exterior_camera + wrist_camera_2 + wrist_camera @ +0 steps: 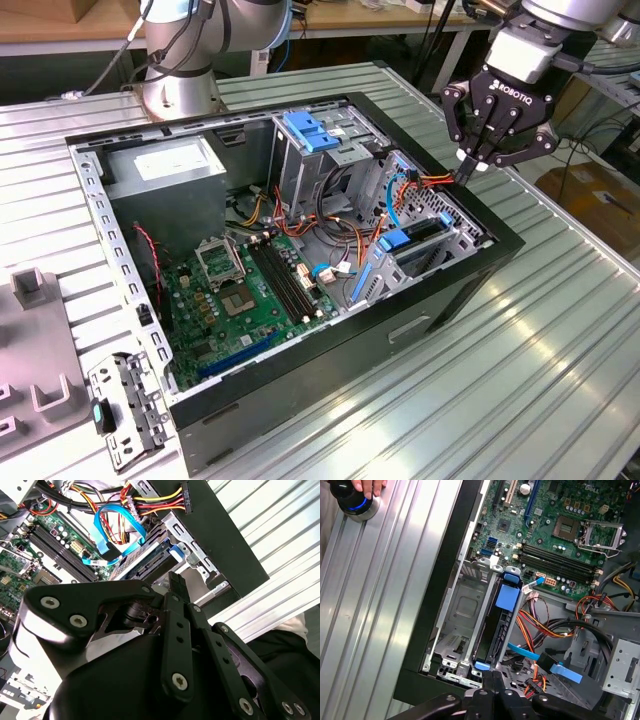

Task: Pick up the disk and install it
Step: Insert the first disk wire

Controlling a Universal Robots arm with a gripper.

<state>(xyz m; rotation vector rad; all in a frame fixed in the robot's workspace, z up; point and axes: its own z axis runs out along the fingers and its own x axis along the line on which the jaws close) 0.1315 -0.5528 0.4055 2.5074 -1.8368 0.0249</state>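
Disk (420,238) sits on edge in a metal bay inside the open computer case (400,330), on the side toward the exterior view's right, with its blue rail facing up. In the first wrist view the disk (492,630) fills one slot of that bay, with a bare slot just beside it.

Nearest in the exterior view, a loose metal bracket (125,410) lies on the ribbed table (560,350), just outside the case's corner. Inside the case comes the green circuit board (240,290), then the bay with the disk, and behind it a bundle of red, orange and blue cables (420,185).

Above those cables and the disk's far end hangs the gripper (470,163), its fingers drawn together with nothing seen between them. In both wrist views the closed tips point down at the disk's end (150,565), gripper (175,582) and gripper (492,677) alike.

Farther back stand a tall grey cage with a blue latch (305,150) and a grey box with a white sticker (165,165). Beyond the case rises the base of an arm (180,90).

In the first wrist view, a person's hand (367,486) rests on a black knob (352,500) at the table's edge.
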